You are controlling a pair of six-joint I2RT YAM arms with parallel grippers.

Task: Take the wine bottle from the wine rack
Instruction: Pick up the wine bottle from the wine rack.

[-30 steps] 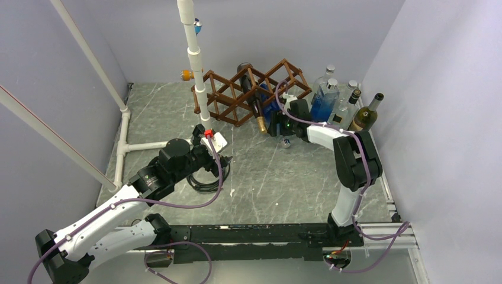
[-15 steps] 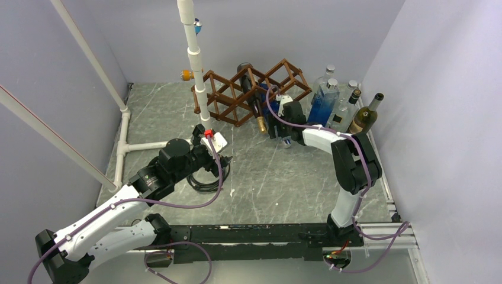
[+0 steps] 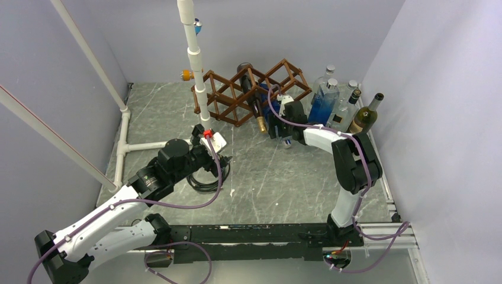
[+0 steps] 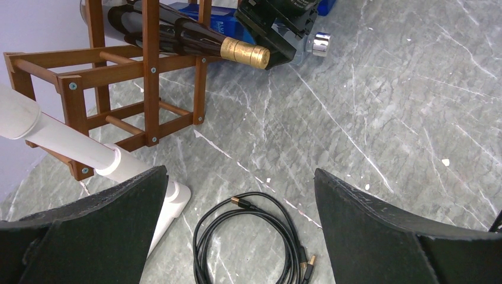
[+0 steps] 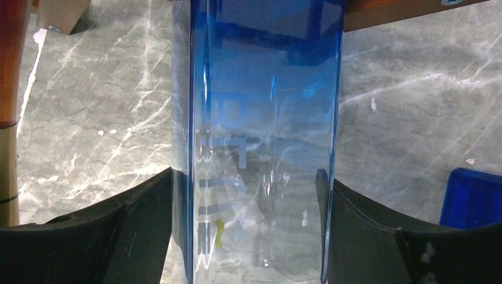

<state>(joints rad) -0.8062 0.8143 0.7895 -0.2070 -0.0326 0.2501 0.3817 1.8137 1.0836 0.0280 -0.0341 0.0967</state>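
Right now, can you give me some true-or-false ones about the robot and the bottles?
The right gripper has the blue bottle between its fingers. True.
The left gripper holds the black cable. False: it is open and grips nothing.
A dark bottle with a gold neck lies in the wine rack. True.
The green bottle at the far right lies flat. False: it stands upright.
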